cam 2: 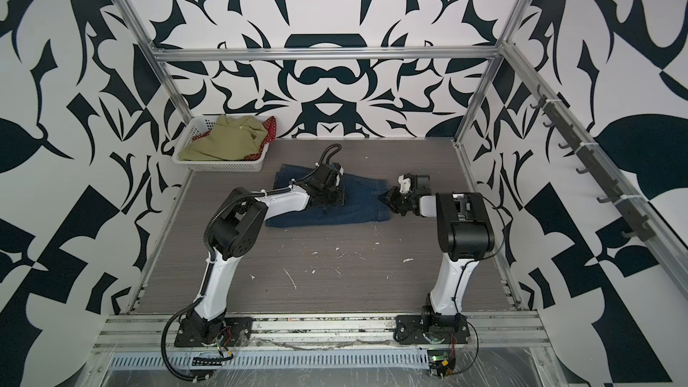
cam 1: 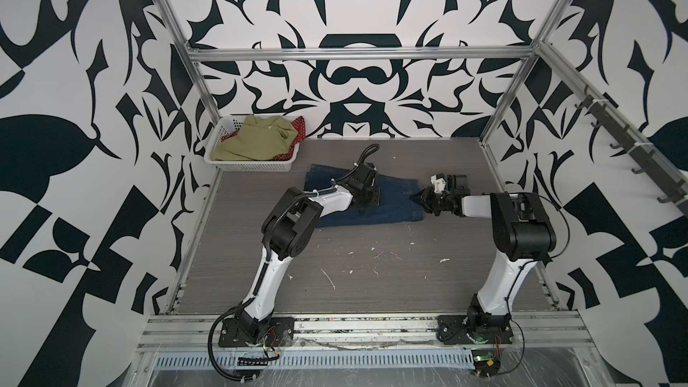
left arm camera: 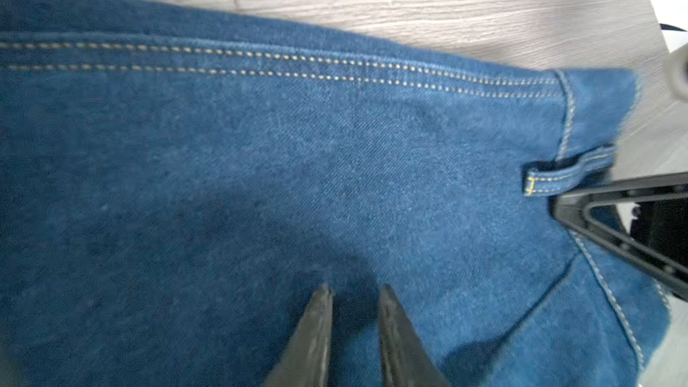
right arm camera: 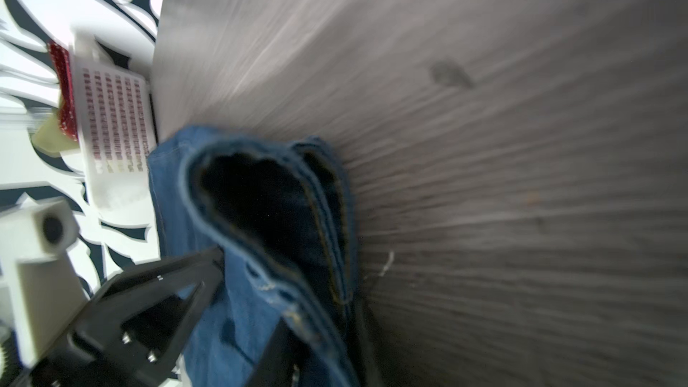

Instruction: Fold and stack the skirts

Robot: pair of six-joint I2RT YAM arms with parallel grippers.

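Observation:
A dark blue denim skirt (cam 1: pixel 394 204) (cam 2: pixel 359 207) lies flat on the grey table, towards the back. My left gripper (cam 1: pixel 368 198) (left arm camera: pixel 353 292) points down over the skirt's middle. Its tips sit a narrow gap apart on the denim (left arm camera: pixel 298 161) with no fold between them. My right gripper (cam 1: pixel 419 197) (right arm camera: pixel 298 348) is shut on the skirt's right edge, and the stitched edge (right arm camera: pixel 260 217) curls up in front of it. The olive-green skirt (cam 1: pixel 257 139) lies heaped in the basket, on top of the red dotted skirt (cam 1: pixel 299 128).
The white perforated basket (cam 1: pixel 253 166) (right arm camera: pixel 111 124) stands at the table's back left corner. Aluminium frame posts edge the table (cam 1: pixel 372 273). A rail of dark hooks (cam 1: pixel 633 150) runs along the right wall. Small white specks dot the table's front half.

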